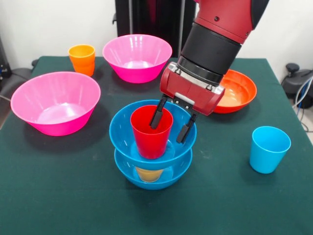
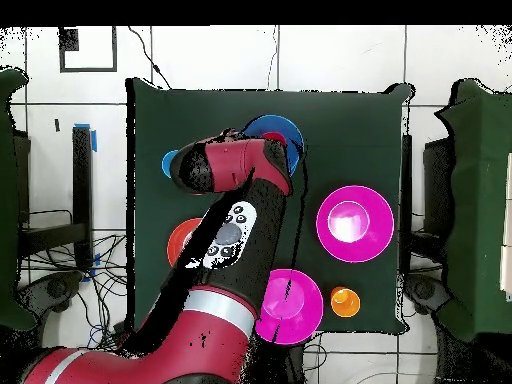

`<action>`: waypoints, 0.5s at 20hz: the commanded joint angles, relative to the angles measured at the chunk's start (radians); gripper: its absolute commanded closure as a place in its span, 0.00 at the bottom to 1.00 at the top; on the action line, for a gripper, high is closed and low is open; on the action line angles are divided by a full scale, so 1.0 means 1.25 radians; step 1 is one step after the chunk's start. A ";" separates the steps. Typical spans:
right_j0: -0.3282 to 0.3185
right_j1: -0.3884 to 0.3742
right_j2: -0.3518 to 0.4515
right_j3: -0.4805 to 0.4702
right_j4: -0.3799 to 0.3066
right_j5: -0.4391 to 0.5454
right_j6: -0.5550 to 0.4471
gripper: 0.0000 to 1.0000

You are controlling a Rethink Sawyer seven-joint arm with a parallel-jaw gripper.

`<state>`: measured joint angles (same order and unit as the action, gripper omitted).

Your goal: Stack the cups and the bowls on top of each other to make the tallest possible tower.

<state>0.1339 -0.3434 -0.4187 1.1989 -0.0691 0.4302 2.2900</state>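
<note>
Two blue bowls are stacked at the table's middle, with a yellow cup showing between them. A red cup stands upright in the top bowl. My gripper is open just above it. One finger hangs over the cup's mouth and the other is outside its right wall, over the bowl. A light blue cup stands alone at the right. In the overhead view the arm covers the gripper and part of the blue bowl. The purple cup is out of view.
Two pink bowls and an orange cup stand at the left and back. An orange-red bowl sits behind the arm at the right. The overhead view shows the light blue cup and the pink bowls.
</note>
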 commanded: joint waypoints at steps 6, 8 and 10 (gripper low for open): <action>-0.007 0.013 0.093 -0.014 0.012 -0.021 0.059 0.00; -0.006 0.013 0.091 -0.017 0.011 -0.017 0.057 0.00; 0.001 0.011 0.078 -0.021 0.009 -0.013 0.062 0.00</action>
<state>0.1341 -0.3434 -0.4187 1.1987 -0.0690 0.4302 2.2900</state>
